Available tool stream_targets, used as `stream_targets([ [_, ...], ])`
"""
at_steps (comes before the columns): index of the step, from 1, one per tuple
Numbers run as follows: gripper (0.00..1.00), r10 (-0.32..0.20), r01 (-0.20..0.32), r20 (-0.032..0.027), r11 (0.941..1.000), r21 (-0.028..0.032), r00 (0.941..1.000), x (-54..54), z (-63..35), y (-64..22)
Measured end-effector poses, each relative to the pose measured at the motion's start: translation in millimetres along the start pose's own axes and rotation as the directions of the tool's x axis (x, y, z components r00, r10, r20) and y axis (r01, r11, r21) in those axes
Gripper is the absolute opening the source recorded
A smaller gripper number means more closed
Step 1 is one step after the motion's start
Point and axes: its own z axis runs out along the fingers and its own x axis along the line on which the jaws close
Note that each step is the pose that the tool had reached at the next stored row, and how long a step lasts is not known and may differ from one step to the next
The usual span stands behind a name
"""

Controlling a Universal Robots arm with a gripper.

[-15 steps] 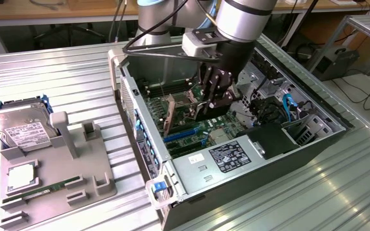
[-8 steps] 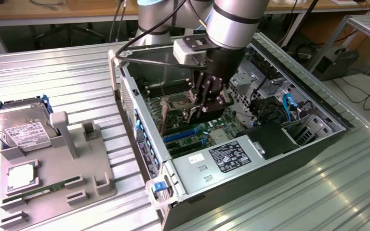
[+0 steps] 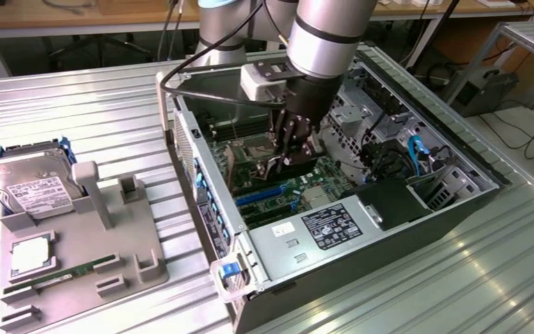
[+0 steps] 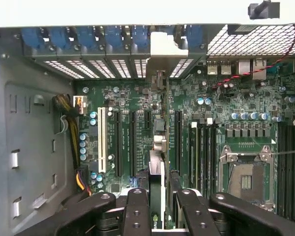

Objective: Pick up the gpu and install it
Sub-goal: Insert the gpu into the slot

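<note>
The open computer case (image 3: 452, 209) lies on the metal table, motherboard (image 4: 132, 103) facing up. My gripper (image 3: 297, 149) reaches down inside it, over the green board. In the wrist view the gpu (image 4: 158, 147) appears edge-on as a thin dark card running straight away from my gripper (image 4: 162, 212). Its silver bracket (image 4: 162, 51) sits at the row of rear slot openings. The two black fingers (image 4: 136, 211) are shut on the card's near end. It stands over the expansion slots, between two black ones; whether it is seated I cannot tell.
Blue latches (image 4: 113, 37) line the case's rear slots. The bare CPU socket (image 4: 246, 177) and memory slots lie beside the card. At the exterior view's left, a grey fixture (image 3: 81, 236) holds a hard drive (image 3: 26, 181), a RAM stick (image 3: 72, 270) and a chip (image 3: 30, 254).
</note>
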Motion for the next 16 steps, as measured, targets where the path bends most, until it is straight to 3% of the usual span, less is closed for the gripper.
stream_targets([
  [16, 0.26, 0.001, -0.001, 0.0001, 1.0, 0.001, 1.0, -6.9, 28.3, 9.7],
])
